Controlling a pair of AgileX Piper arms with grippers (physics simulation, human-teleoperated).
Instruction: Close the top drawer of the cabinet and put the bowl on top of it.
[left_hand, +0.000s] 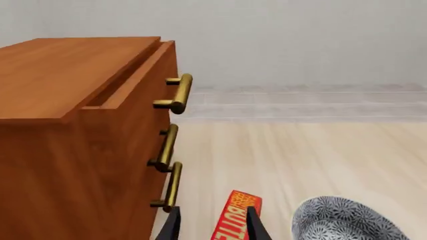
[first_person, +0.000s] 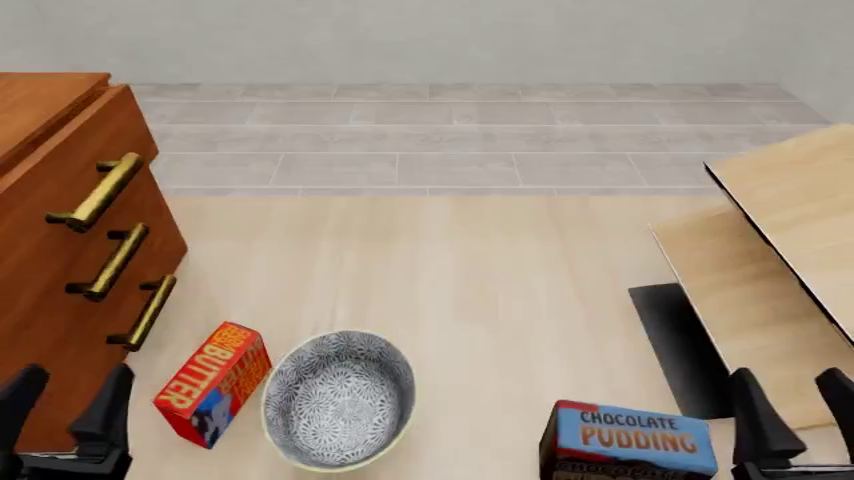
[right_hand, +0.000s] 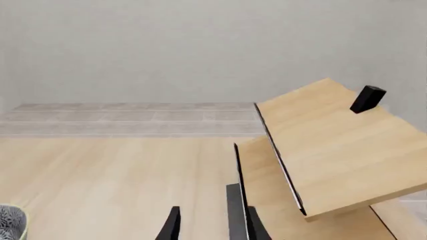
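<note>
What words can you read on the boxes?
"BUTTER" on the red butter box, in white letters running along its side.
"CHOCOLATE PUDDING" on the blue pudding box.
The small print on both boxes is too blurred to read.

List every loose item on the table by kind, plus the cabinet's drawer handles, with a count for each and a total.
Bowl: 1
Butter box: 1
Pudding box: 1
Drawer handles: 3
Total: 6
</note>
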